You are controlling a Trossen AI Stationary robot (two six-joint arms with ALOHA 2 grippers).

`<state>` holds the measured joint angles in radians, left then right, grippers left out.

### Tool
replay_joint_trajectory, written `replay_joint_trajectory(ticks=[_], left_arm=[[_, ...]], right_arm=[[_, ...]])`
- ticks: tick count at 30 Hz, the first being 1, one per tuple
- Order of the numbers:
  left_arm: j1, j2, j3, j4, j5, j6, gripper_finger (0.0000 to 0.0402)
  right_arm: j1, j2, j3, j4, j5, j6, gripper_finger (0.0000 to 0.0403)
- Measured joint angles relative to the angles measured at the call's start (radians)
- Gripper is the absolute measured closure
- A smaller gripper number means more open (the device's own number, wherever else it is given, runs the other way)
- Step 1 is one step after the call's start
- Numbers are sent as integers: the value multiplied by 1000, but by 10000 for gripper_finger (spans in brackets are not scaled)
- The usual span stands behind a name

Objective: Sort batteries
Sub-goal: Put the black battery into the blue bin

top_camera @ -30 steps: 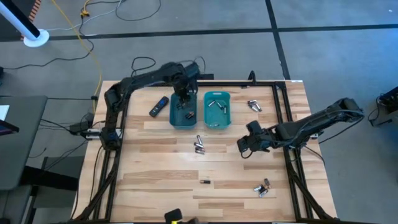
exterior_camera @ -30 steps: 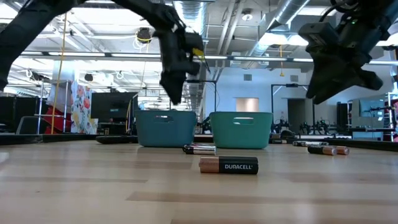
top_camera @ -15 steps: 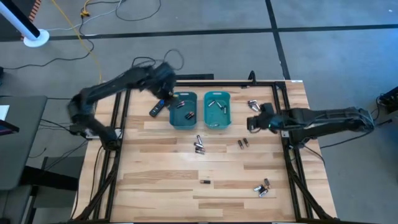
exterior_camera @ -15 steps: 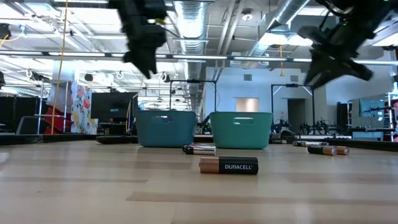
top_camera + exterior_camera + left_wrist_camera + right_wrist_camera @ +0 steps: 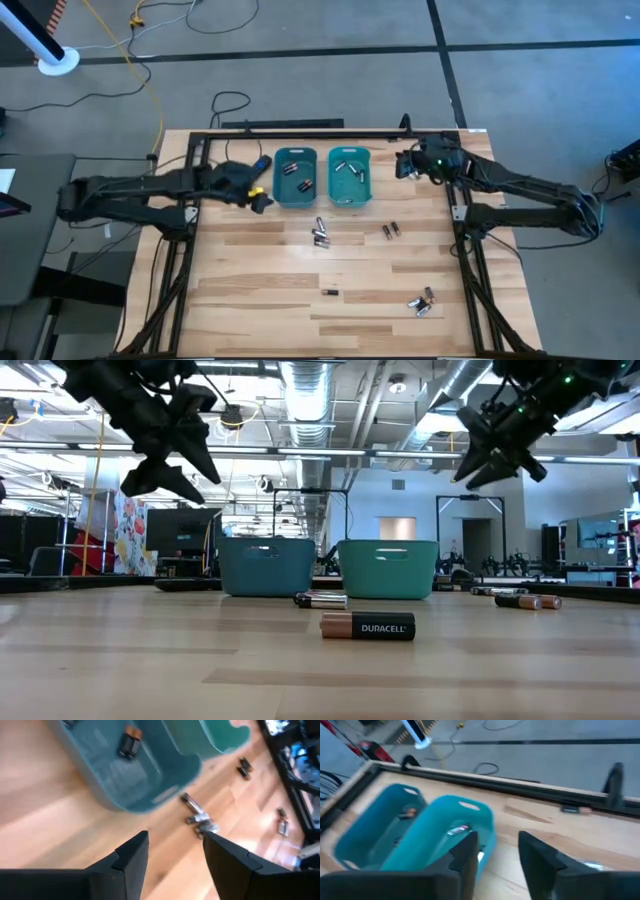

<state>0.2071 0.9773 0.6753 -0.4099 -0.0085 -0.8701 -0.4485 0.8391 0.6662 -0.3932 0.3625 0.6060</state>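
"DURACELL" in light letters on the black part of the nearest battery (image 5: 367,625), which lies sideways on the table (image 5: 300,670), copper end to the left. No other text, label or number readable: other batteries, both bins and the room behind are too small or blurred.

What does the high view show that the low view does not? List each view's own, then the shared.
Only the high view: the batteries inside the left bin and right bin, the black remote beside the left bin, and the pair of cells at mid-table.

Only the low view: the Duracell label on the nearest battery and the room behind.

Both: the two bins side by side, loose batteries on the table, the left gripper and the right gripper raised, both open.
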Motion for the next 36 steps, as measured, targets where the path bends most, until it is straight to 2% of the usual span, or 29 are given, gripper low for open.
replay_joint_trajectory(ticks=[9, 14, 23, 30, 36], left_arm=[[-168, 48, -8, 28, -134, -153, 217], [-191, 85, -8, 27, -153, -162, 217], [-170, 103, -8, 25, -162, -61, 217], [-130, 100, -8, 25, -138, 14, 217], [-97, 100, -8, 24, -92, 60, 217]], right_arm=[[-102, 57, 0, -17, -75, -118, 105], [-162, 137, 0, -13, -75, -72, 62], [-300, 354, 9, -10, -75, 46, 57], [-314, 564, 81, 101, -73, -7, 58], [-371, 708, 147, 94, -71, 14, 58]])
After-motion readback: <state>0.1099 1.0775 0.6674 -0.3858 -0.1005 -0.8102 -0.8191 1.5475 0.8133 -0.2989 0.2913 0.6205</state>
